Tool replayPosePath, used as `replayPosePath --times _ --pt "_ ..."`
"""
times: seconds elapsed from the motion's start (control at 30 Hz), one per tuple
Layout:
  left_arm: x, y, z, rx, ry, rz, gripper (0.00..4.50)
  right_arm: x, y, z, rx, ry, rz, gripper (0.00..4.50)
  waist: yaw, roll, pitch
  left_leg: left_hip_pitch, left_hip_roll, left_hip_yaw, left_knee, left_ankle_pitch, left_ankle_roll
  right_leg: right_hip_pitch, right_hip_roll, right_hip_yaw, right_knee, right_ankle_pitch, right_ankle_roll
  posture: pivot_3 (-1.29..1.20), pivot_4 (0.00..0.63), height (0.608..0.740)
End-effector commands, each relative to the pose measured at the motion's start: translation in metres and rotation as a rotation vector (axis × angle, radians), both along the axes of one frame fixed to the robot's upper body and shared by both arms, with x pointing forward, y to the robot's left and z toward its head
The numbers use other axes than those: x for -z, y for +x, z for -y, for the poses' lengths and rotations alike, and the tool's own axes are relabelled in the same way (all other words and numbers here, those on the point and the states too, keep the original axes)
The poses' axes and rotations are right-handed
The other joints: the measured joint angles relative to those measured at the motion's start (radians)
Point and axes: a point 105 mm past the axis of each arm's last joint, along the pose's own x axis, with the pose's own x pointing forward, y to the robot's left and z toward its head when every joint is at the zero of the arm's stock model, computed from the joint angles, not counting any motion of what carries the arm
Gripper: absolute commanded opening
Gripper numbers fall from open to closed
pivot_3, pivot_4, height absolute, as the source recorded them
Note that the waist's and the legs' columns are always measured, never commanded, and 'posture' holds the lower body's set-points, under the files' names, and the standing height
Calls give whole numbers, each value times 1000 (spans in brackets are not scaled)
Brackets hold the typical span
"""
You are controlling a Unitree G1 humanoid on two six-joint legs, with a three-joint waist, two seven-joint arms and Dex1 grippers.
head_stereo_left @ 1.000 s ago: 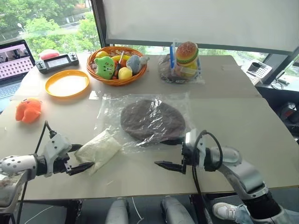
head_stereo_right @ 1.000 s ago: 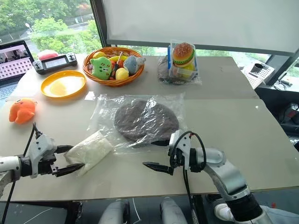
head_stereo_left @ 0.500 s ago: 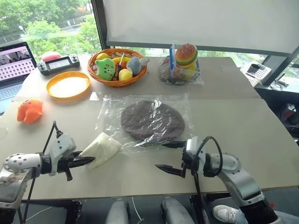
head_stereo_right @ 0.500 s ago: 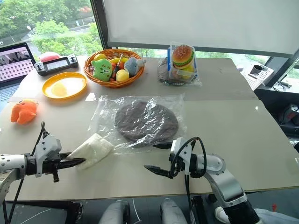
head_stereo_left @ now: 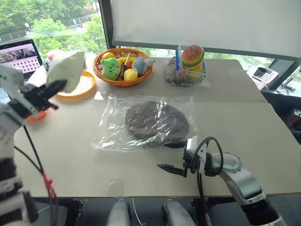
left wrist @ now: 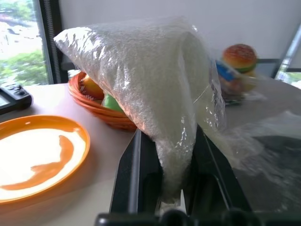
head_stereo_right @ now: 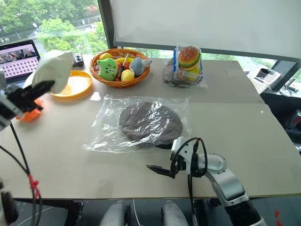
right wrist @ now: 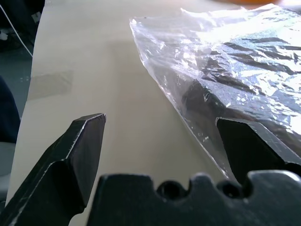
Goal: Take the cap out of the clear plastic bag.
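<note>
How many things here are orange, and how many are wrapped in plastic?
Orange: 3 (plate, basket, plush)
Plastic-wrapped: 3 (cap, packet, burger bundle)
Total: 6

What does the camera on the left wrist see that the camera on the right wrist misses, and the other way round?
The left wrist view has a white packet pinched between the left gripper fingers, with the orange plate, the wicker basket and a burger toy behind it. The right wrist view has the open right gripper beside the near edge of the clear plastic bag, with the dark cap showing through it. Both share the beige table and part of that bag.
</note>
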Motion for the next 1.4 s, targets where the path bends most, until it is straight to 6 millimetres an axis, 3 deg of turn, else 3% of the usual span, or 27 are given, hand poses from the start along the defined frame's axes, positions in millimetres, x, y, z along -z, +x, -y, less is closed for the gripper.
replayPosePath --times 0.03,0.17,0.2,0.27,0.37,0.53,0.63,0.7,0.8,0.93,1.03,1.13,1.27,1.4 --pt "11 49 -1 -274 52 -58 448 -14 1 5 61 34 42 4500 15 -1 0 -1 0 -1 1 0 0 0 0 -1 -1 0 0 0 150 740" --pt "3 67 7 -444 19 -45 448 -15 -1 9 116 43 42 4500 19 -1 0 -12 -2 -5 5 -1 -1 -5 -1 -4 -2 1 2 0 150 740" --pt "0 69 9 -465 12 -36 1125 -16 -1 10 126 45 42 4500 17 -1 0 -15 -1 -6 5 -1 -1 -7 -1 -5 -2 1 2 0 150 740" --pt "-2 71 14 -465 -20 -33 1675 -15 -1 10 138 44 44 4500 13 -1 0 -19 -2 -7 5 -1 -2 -12 -1 -6 0 2 2 0 150 740" --pt "-10 77 32 -430 65 -5 2818 -16 -2 12 176 54 44 4500 12 -1 0 -22 -2 -7 6 -1 -2 -17 -1 -6 5 2 1 0 150 740" --pt "-18 76 31 -412 76 44 4403 -17 -1 13 204 56 45 4500 8 -1 0 -19 -2 -7 7 1 -4 -15 -1 -7 7 2 1 0 150 740" --pt "-25 72 25 -410 96 94 4403 -15 0 12 204 48 41 4500 6 -1 0 -19 -2 -7 7 1 -4 -16 0 -7 8 2 1 0 150 740" --pt "-28 72 31 -340 82 116 4403 -14 1 12 204 44 40 4500 6 -1 0 -20 -2 -7 7 1 -4 -16 0 -7 8 2 1 0 150 740" --pt "-34 70 64 -81 154 187 4403 -16 1 10 188 44 35 4500 8 -1 0 -20 -2 -8 7 1 -4 -16 0 -7 8 2 1 0 150 740" --pt "-30 55 92 223 241 232 4403 -29 -2 4 139 50 40 4500 9 -1 0 -20 -2 -8 7 1 -5 -15 0 -8 8 2 1 0 150 740" --pt "-5 18 109 546 357 197 4403 -51 -8 -2 78 72 49 4500 0 0 0 -20 -2 -8 7 1 -5 -15 0 -8 9 1 1 0 150 740" --pt "32 -26 99 706 463 60 4403 -59 -16 -1 31 20 53 4500 -28 3 0 -19 -1 -6 6 1 -5 -16 -1 -6 11 1 -1 0 150 740" --pt "52 -74 84 738 447 -63 4403 -65 -27 -2 -9 -16 50 4500 -40 3 1 -18 2 -10 7 1 -5 -17 1 -9 16 -1 -4 0 150 740" --pt "61 -96 69 513 509 4 4403 -74 -30 -13 -40 -1 70 4500 -28 4 1 -9 1 -12 8 1 -4 -7 0 -11 15 -2 -4 0 150 740"
